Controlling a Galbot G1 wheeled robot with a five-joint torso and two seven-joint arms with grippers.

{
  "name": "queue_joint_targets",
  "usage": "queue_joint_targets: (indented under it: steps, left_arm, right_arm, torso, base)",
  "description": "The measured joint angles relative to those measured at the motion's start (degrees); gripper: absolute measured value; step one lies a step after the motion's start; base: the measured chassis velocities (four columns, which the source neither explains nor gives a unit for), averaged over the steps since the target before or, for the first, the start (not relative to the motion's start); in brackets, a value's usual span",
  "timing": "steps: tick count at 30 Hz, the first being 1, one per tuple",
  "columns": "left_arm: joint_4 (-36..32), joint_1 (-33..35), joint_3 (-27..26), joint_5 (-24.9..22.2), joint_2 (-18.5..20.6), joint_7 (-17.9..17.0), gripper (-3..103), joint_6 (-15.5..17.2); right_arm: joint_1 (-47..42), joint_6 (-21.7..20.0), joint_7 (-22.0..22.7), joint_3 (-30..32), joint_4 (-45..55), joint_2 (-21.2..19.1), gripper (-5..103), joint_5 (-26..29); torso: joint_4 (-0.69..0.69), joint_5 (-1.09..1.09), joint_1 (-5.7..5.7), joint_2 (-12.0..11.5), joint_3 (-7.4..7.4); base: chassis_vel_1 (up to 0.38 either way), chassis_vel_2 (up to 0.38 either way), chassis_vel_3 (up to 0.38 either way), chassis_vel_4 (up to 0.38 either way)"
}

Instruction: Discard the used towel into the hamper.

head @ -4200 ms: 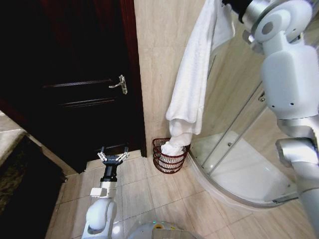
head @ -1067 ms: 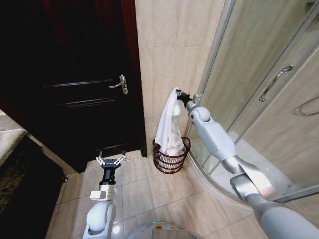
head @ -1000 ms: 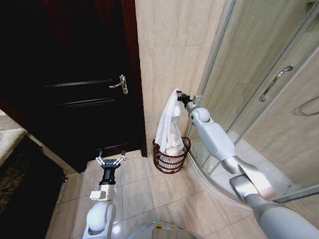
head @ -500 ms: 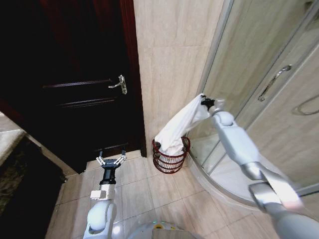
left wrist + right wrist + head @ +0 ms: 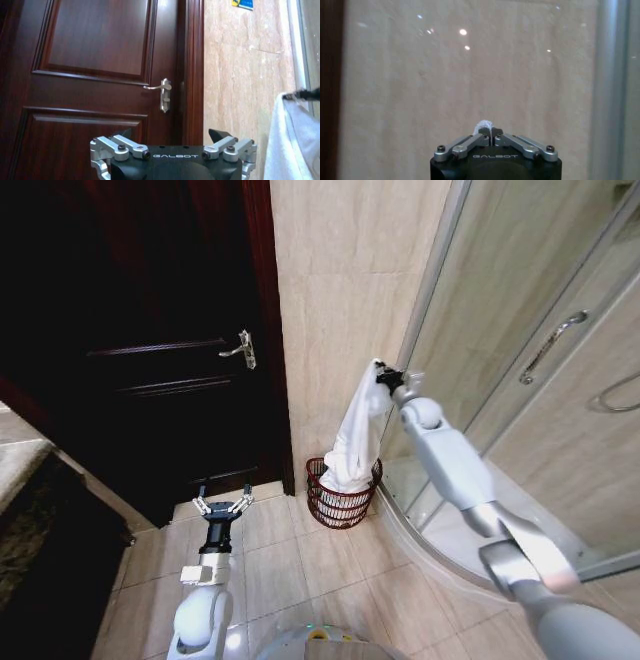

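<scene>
A white towel (image 5: 360,430) hangs from my right gripper (image 5: 383,375), which is shut on its top corner above the hamper. The towel's lower end rests inside the hamper (image 5: 340,498), a small round dark red-brown openwork basket on the floor against the wall. In the right wrist view the gripper (image 5: 490,134) pinches a tuft of towel (image 5: 483,125) facing the beige wall. The towel (image 5: 295,138) also shows in the left wrist view. My left gripper (image 5: 222,505) is parked low over the floor tiles, open and holding nothing.
A dark wooden door (image 5: 170,350) with a metal handle (image 5: 243,350) stands left of the hamper. A beige tiled wall (image 5: 340,290) is behind it. A curved glass shower enclosure (image 5: 540,360) with a raised base (image 5: 450,550) lies to the right.
My right gripper has come down from high up with the towel, swung right, then back left toward the wall. The towel now hangs steeper over the hamper. The left arm has stayed put.
</scene>
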Motion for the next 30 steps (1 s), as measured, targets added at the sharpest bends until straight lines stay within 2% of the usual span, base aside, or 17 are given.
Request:
queue_joint_targets:
  steps: [7,14,24,30]
  left_arm:
    - [0.4,-0.5,0.4,0.2,0.0,0.0,100,0.0]
    - [0.6,-0.2,0.4,0.0,0.0,0.0,100,-0.3]
    - [0.6,0.3,0.6,0.3,0.0,0.4,100,-0.6]
    - [0.4,0.0,0.9,0.8,0.0,0.5,100,-0.5]
  right_arm:
    - [1.4,-2.0,3.5,-0.8,5.8,-1.0,1,2.5]
    - [7.5,-5.1,5.0,-0.1,12.3,-5.2,1,4.6]
    - [13.9,-7.2,5.2,-1.3,19.6,-10.1,1,6.6]
    - [18.8,-7.4,5.4,-1.9,19.6,-11.4,1,7.2]
  torso:
    - [0.00,0.00,0.00,0.0,0.00]
    - [-0.01,0.01,0.00,0.0,-0.01]
    - [0.00,0.00,0.00,0.0,-0.01]
    - [0.01,0.00,0.00,0.0,-0.01]
  base:
    - [0.000,0.000,0.000,0.000]
    - [0.000,0.000,0.000,0.000]
    - [0.000,0.000,0.000,0.000]
    - [0.000,0.000,0.000,0.000]
